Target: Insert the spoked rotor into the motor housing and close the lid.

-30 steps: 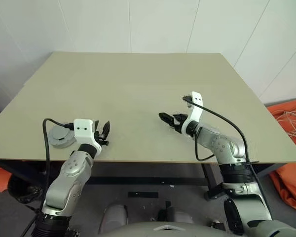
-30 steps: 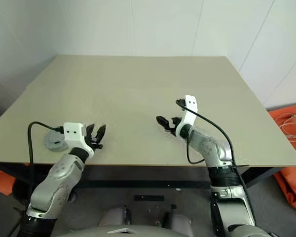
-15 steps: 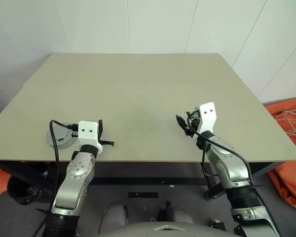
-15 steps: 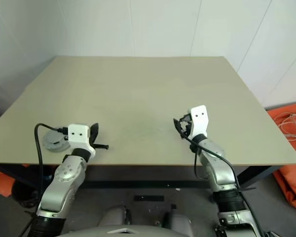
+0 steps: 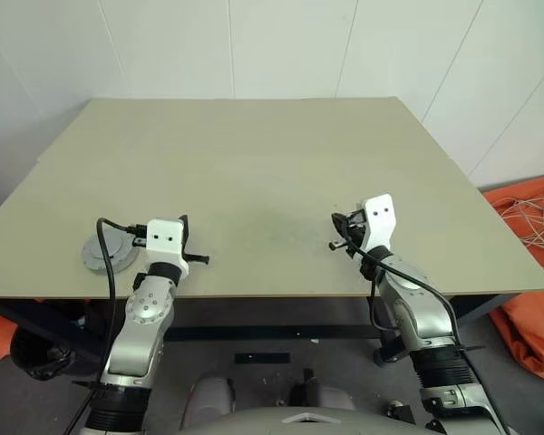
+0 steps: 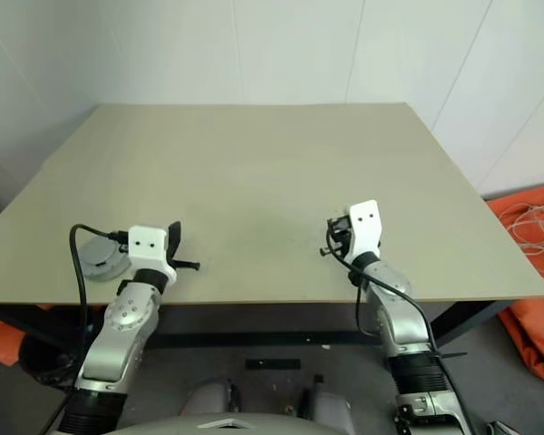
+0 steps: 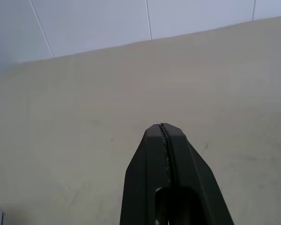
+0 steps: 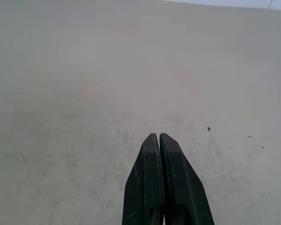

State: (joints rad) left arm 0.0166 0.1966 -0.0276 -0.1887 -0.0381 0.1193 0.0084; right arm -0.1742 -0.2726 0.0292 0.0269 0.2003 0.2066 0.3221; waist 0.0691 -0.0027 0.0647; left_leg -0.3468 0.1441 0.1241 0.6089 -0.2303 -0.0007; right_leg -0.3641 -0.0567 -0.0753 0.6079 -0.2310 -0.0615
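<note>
A round grey metal disc (image 5: 109,255), most likely the lid resting on the motor housing though the head views are too coarse to be sure, lies on the table (image 5: 254,172) near its front left corner, close to the front edge. Just to the right of the disc is the left gripper (image 5: 196,259), held a little above the table near the front edge; a black cable (image 5: 104,237) loops from its white wrist block across the near side of the disc. In the left wrist view its two black fingers (image 7: 152,159) are pressed flat together with only a thin seam between them, and nothing is caught there. Right of that gripper, the middle of the table is plain tan board with a few faint scuffs (image 5: 286,231). Further right of the disc, well apart from it and from the left gripper, the right gripper (image 5: 335,243) sits low over the table near the front edge, its tips turned toward the left gripper. The right wrist view shows its fingers (image 8: 175,173) closed tip to tip, empty, over bare board with a few tiny dark specks (image 8: 209,128). Beyond the table's right edge, on the floor, lies an orange cloth (image 5: 535,227) with pale cord on it.
</note>
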